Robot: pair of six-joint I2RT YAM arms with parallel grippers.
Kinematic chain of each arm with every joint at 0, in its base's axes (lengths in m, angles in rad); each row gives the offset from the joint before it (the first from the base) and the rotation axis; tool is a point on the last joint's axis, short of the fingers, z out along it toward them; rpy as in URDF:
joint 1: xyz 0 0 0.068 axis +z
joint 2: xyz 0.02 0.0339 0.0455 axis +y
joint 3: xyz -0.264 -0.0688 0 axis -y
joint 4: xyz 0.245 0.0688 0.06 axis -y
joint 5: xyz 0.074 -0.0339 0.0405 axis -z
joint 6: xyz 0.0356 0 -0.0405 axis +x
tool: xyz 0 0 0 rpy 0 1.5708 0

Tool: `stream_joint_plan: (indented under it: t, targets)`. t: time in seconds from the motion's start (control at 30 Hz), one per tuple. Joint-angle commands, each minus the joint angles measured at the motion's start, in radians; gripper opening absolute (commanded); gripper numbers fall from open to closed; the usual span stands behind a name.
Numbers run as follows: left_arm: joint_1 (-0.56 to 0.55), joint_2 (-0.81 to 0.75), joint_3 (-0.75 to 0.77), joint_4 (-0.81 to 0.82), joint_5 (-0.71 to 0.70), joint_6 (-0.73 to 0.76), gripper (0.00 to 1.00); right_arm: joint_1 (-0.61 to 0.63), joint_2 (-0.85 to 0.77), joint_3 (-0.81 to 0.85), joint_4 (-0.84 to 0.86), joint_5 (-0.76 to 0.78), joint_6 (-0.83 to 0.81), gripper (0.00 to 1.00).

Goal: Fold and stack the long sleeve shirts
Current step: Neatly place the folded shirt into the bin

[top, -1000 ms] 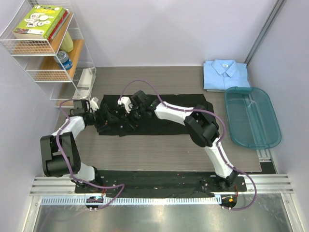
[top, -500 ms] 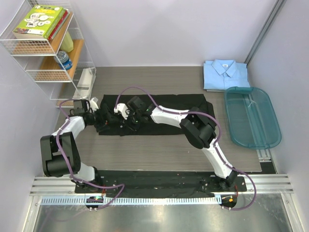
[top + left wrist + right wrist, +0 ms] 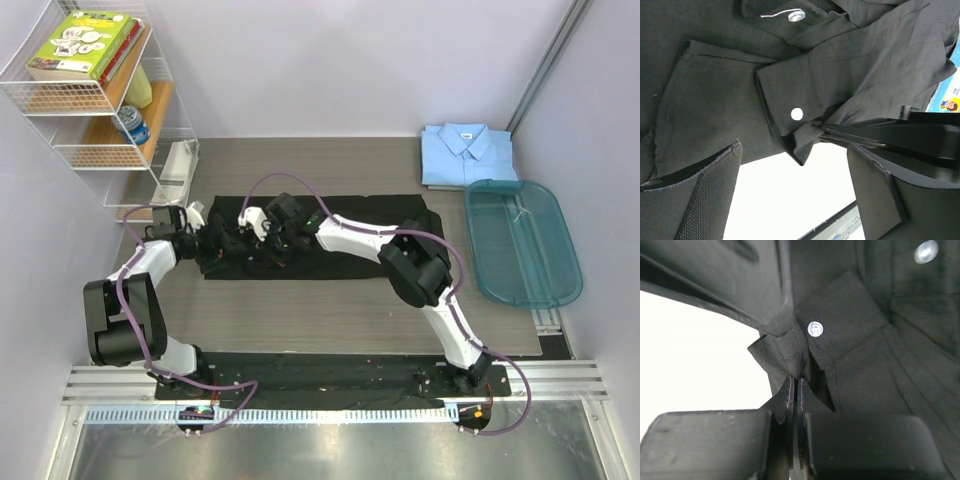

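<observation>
The black shirt (image 3: 340, 262) lies spread on the desk (image 3: 300, 310), well to the left of the tub (image 3: 525, 250). The folded blue shirt (image 3: 467, 153) sits just behind the tub. The right tool (image 3: 794, 385) is pinched tight on a corner of the black shirt's cuff (image 3: 790, 100). The left tool (image 3: 792, 150) stands wide apart over that cuff, apparently gripping nothing.

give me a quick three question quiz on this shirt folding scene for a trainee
1. True or false: the right gripper is shut on the black shirt's cuff.
2. Where is the light blue shirt? A on the wire rack; B folded on the table beside the teal tub; C under the black shirt.
3. Fill in: the left gripper is ____ (open or shut).
Key: 1 true; 2 B; 3 open.
</observation>
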Motion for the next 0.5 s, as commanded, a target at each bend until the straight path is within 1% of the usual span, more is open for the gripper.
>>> stream_joint_plan:
  t: [0.0, 0.23, 0.47]
  targets:
    - [-0.022, -0.021, 0.009, 0.027, 0.04, -0.03, 0.85, -0.039, -0.116, 0.037, 0.04, -0.061, 0.047, 0.01]
    - [-0.057, 0.031, 0.023, 0.062, 0.037, -0.09, 0.83, -0.053, -0.12, 0.038, 0.042, -0.089, 0.067, 0.01]
    - [-0.083, 0.09, 0.014, 0.12, 0.041, -0.179, 0.84, -0.055, -0.128, 0.032, 0.046, -0.101, 0.074, 0.01]
